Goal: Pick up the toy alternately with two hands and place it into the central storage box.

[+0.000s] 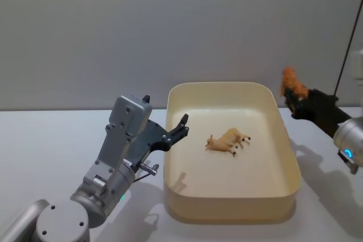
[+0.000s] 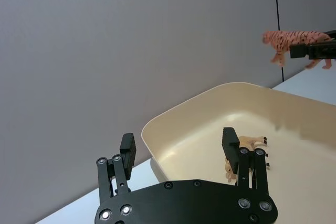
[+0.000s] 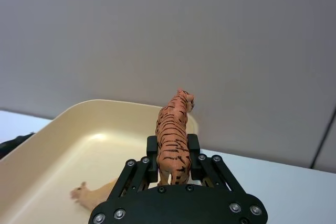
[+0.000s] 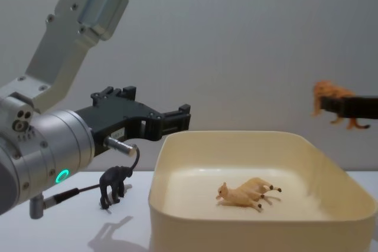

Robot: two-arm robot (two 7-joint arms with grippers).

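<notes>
Right wrist view for the right gripper (image 3: 172, 156): closed narrowly on a toy tiger (image 3: 173, 127), pinched around the body between both fingers. Orange with thin black stripes, four legs, head pointing away toward the grey wall (image 3: 157, 24). Held in the air, well above rim height, by the far right corner of the central storage box (image 3: 79, 109). Over on the left, left gripper (image 1: 178, 130) spread wide, nothing between the fingers, hovering at the box's left rim with one finger over the inside. Box itself cream-yellow, rectangular, with rounded corners and smooth walls, resting on the white table (image 1: 45, 140). Inside, one tan four-legged animal figure (image 1: 228, 141) lying on its side near the middle of the floor. Outside, left of the box on the table, a small black animal figure (image 4: 113, 184) standing upright.
</notes>
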